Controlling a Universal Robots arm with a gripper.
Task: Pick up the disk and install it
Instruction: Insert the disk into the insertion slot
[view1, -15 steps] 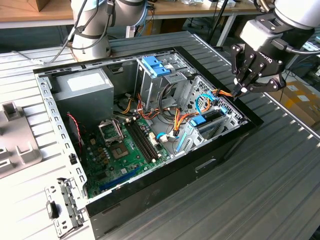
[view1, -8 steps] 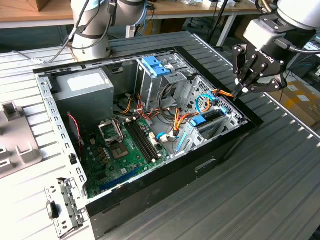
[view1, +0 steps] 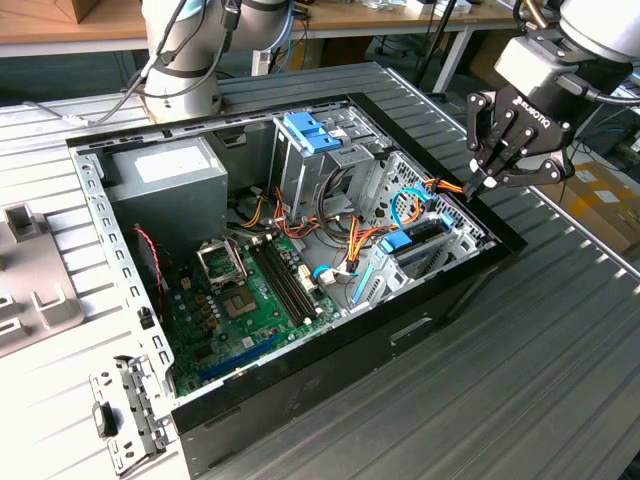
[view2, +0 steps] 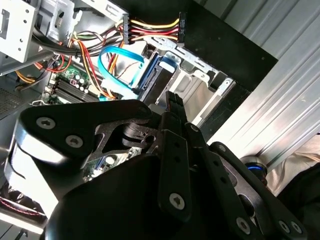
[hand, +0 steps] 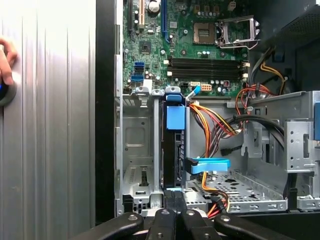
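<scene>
The disk (hand: 176, 118) stands on edge inside the metal drive cage (hand: 137, 150) of the open computer case (view1: 420, 310); its bright blue tab faces the motherboard and its dark edge runs down the slot. In the exterior view the disk's blue tab (view1: 398, 241) shows in the cage near the case's right wall. The blue rail of the disk (view2: 152, 75) also shows in the second wrist view. My gripper (view1: 487, 182) hangs just above the case's right rim, over the cage, fingers pressed together and holding nothing. Its fingertips (hand: 173, 199) point at the disk's end.
A grey power-supply box (view1: 165, 175) fills the case's back left. A light-blue latch piece (view1: 310, 132) tops the upper bay. Orange and yellow cables (hand: 210, 125) and a blue flat cable (hand: 207, 164) lie beside the cage. A hand (hand: 5, 60) rests on the ribbed table.
</scene>
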